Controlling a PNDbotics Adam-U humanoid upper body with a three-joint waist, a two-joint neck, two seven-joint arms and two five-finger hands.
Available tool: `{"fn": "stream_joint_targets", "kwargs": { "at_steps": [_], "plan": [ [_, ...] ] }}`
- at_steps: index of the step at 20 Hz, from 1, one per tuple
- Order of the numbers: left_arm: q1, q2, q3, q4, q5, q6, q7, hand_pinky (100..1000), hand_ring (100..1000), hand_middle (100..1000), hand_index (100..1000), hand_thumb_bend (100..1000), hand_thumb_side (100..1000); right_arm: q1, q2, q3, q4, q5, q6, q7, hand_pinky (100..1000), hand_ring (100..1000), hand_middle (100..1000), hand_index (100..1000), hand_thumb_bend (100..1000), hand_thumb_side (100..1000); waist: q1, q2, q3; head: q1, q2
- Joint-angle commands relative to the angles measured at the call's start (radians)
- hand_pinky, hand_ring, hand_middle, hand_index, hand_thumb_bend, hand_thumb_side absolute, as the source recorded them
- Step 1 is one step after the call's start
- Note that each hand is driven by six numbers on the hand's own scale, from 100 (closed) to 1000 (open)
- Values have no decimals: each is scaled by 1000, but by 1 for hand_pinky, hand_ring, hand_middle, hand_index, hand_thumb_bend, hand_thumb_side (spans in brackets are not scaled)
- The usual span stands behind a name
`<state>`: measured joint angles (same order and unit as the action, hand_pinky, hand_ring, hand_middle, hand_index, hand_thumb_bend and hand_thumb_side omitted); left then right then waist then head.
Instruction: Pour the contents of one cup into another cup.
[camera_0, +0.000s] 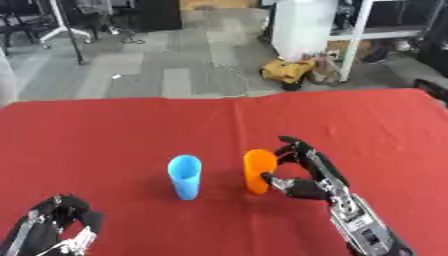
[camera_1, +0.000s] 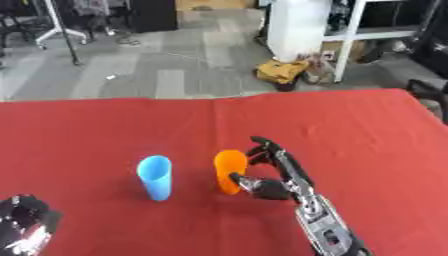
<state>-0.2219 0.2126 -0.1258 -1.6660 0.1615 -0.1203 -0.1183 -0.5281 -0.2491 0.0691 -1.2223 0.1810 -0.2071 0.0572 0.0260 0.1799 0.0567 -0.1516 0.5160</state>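
We see the orange cup (camera_0: 259, 171) standing upright near the middle of the red table (camera_0: 105, 130), a little toward the near edge, with the blue cup (camera_0: 185, 176) just beside it on the left, also upright and apart from it. Our right hand (camera_0: 302, 175) is at the orange cup's right side, fingers above and thumb below curling onto its wall, so we judge the grasp is being closed on it (whether every finger is actually touching, we cannot tell). Our left hand (camera_0: 57, 225) rests idle at the near left corner, its fingers curled and holding nothing. The risk from here is mostly in the grip: the hand holds the cup from one side only, so it may tip toward the blue cup or slip as it lifts. With the cups this close, a swing could also knock the blue one over.
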Motion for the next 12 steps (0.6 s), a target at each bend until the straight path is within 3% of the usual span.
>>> {"fn": "stream_joint_targets", "kwargs": {
  "at_steps": [1, 12],
  "plan": [
    [-10, 23, -2, -15, -2, -2, -4, 641, 410, 434, 549, 381, 100, -22, -3, 3, 0, 16, -8, 6, 833, 663, 664, 925, 520, 214, 1, -16, 2, -1, -4],
    [-8, 22, -6, -14, -2, -1, -7, 641, 409, 434, 549, 384, 100, -45, 10, 31, 16, 38, -18, 35, 834, 664, 665, 926, 528, 214, 3, -18, 3, -5, -3]
  ]
}}
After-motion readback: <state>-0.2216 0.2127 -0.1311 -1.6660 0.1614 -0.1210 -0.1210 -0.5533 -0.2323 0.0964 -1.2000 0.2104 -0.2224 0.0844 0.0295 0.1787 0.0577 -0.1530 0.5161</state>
